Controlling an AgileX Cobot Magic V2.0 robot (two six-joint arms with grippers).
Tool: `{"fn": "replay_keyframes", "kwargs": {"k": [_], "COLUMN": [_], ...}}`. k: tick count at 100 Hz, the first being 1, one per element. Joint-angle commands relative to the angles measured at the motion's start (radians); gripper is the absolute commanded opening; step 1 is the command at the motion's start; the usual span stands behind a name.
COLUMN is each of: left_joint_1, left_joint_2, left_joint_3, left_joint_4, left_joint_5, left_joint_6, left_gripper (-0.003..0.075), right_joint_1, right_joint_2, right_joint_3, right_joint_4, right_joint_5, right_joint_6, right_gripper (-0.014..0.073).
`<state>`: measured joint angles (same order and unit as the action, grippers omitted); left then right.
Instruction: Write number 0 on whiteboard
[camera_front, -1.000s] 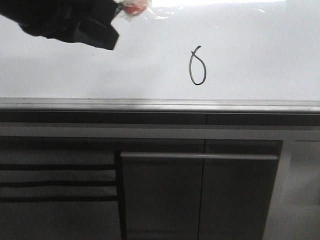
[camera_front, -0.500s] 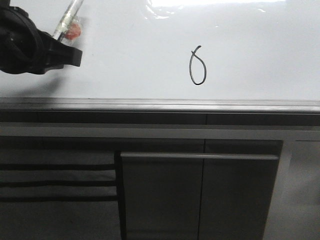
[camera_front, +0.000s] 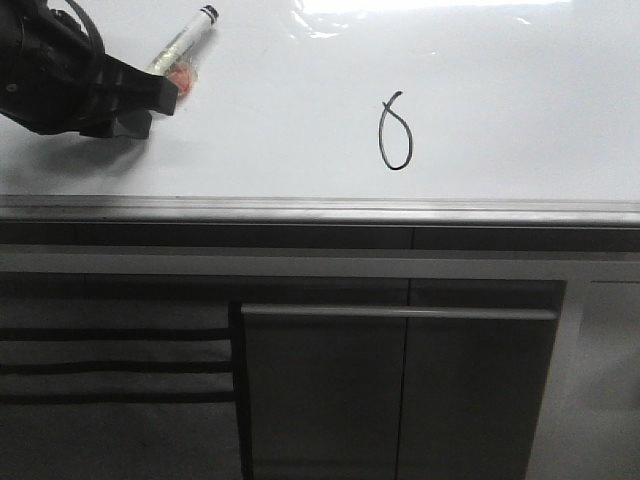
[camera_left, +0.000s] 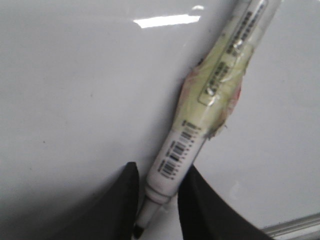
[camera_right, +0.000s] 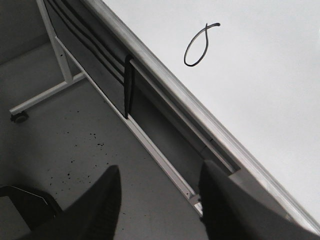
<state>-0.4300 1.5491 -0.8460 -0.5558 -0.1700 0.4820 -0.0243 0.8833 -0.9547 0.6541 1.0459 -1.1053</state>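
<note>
1. We have the number 0 (camera_front: 395, 131) drawn on the whiteboard (camera_front: 500, 100): a narrow black loop with a short tail off its top, right of the board's middle and just above the grey edge rail (camera_front: 320, 210). The right wrist view shows it too, clean and closed.
2. Our left gripper (camera_front: 150, 100) sits at the board's far left, well apart from the mark. Its jaws are opening around the marker (camera_left: 195, 130), low on the barrel near the tip; a wad of yellowish tape wraps the barrel.
3. Our right gripper (camera_right: 160, 195) hangs off the board over the floor (camera_right: 75, 145), jaws spread wide, nothing between them.
4. We judge the writing done, so the risk now is spoiling it. If the left arm sweeps across the board with the nib low, it could streak the white surface or smear the wet loop.
5. The loosening grip is near the tip on a smooth barrel, so a bump could twist or drop the marker.
6. The tail makes the figure read a bit like a 6; any retouch might worsen that.
7. The board is glossy, with strong glare along the top, so faint marks would be hard to see.
8. Below the rail are dark grey cabinet panels (camera_front: 400, 390); the floor is grey and speckled, with a wheeled stand leg (camera_right: 50, 90) on it.
</note>
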Motion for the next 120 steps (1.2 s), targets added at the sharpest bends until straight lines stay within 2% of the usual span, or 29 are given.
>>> {"fn": "replay_keyframes", "kwargs": {"k": [1,21,24,26,28,32,39,45,56,61,68,80,85,89,98,111,120], "left_joint_1": [0.004,0.004,0.004,0.004,0.004,0.004,0.014,0.027,0.061,0.078,0.106,0.157,0.176,0.190,0.211,0.214,0.214], "left_joint_2": [-0.030,-0.030,-0.030,-0.030,-0.030,-0.030,-0.038,-0.054,-0.121,-0.166,-0.241,-0.373,-0.439,-0.485,-0.620,-0.846,-0.977], "left_joint_3": [-0.035,-0.035,-0.035,-0.035,-0.035,-0.035,-0.035,-0.035,-0.037,-0.044,-0.071,-0.138,-0.156,-0.152,-0.100,0.037,0.134], "left_joint_4": [0.017,0.033,0.035,0.049,0.051,0.051,0.051,0.053,0.088,0.137,0.180,0.213,0.243,0.278,0.350,0.360,0.368], "left_joint_5": [-0.022,0.019,0.029,0.039,0.041,0.054,0.076,0.099,0.223,0.327,0.510,0.842,0.956,0.983,0.934,0.697,0.555], "left_joint_6": [0.001,0.001,0.003,0.003,0.003,0.003,0.003,0.003,0.003,0.003,0.003,-0.013,-0.087,-0.168,-0.287,-0.294,-0.294], "left_gripper": [0.0181,0.0202,0.0228,0.0277,0.0288,0.0370,0.0468,0.0503,0.0503,0.0503,0.0502,0.0502,0.0500,0.0490,0.0460,0.0416,0.0331], "right_joint_1": [-0.007,-0.007,-0.007,-0.007,-0.007,-0.007,-0.007,-0.007,-0.007,-0.007,-0.007,-0.007,-0.007,-0.007,-0.007,-0.007,-0.006], "right_joint_2": [-0.006,-0.006,-0.006,-0.006,-0.006,-0.006,-0.008,-0.017,-0.053,-0.071,-0.089,-0.098,-0.105,-0.121,-0.211,-0.390,-0.488], "right_joint_3": [-0.022,-0.022,-0.022,-0.022,-0.022,-0.022,-0.024,-0.033,-0.040,-0.048,-0.066,-0.081,-0.062,-0.027,0.085,0.278,0.379], "right_joint_4": [0.046,0.046,0.046,0.046,0.046,0.046,0.037,0.022,-0.023,-0.075,-0.197,-0.533,-0.646,-0.660,-0.595,-0.480,-0.483], "right_joint_5": [-0.044,-0.044,-0.044,-0.044,-0.044,-0.046,-0.046,-0.046,-0.041,-0.014,0.021,0.070,0.074,0.035,-0.165,-0.482,-0.655], "right_joint_6": [0.002,0.002,0.002,0.002,0.002,0.002,0.004,0.019,0.086,0.157,0.347,0.804,0.926,0.968,1.000,0.985,0.946], "right_gripper": [0.0322,0.0322,0.0322,0.0322,0.0322,0.0322,0.0322,0.0322,0.0322,0.0322,0.0322,0.0320,0.0308,0.0290,0.0231,0.0143,0.0038]}}
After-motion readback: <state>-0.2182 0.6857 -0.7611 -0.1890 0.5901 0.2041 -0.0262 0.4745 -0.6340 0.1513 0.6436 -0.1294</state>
